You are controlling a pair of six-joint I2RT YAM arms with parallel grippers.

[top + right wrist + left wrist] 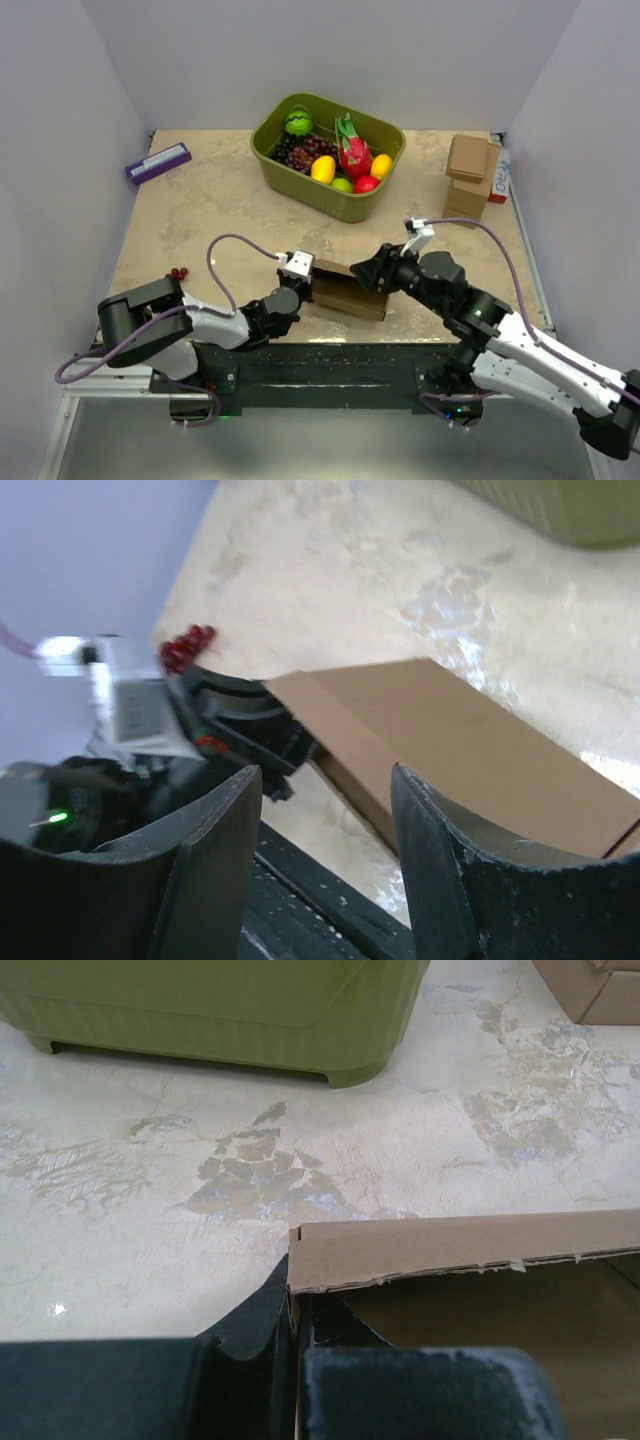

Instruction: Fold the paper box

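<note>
Item under inspection: the paper box. It lies on the table near the front edge, between the two grippers and in front of the green bin of fruit.

Condition: plain brown cardboard, unprinted, formed into a low oblong shape. The left wrist view shows a wall with a doubled, folded-over top strip whose lower edge is ragged. The inside behind it is in shadow. The right wrist view shows a smooth flat panel with one straight crease running along its length.

Left gripper: at the box's left end. In its own camera one finger sits outside the end wall and the padded finger inside it. I read this as clenched on the wall, though the contact itself lies at the very bottom of the frame and is hard to confirm.

Right gripper: at the box's right end, fingers spread apart and grasping nothing. The box lies beyond the fingertips.

Other items noted: a stack of small boxes far right, a purple packet far left, red berries near the left arm.
</note>
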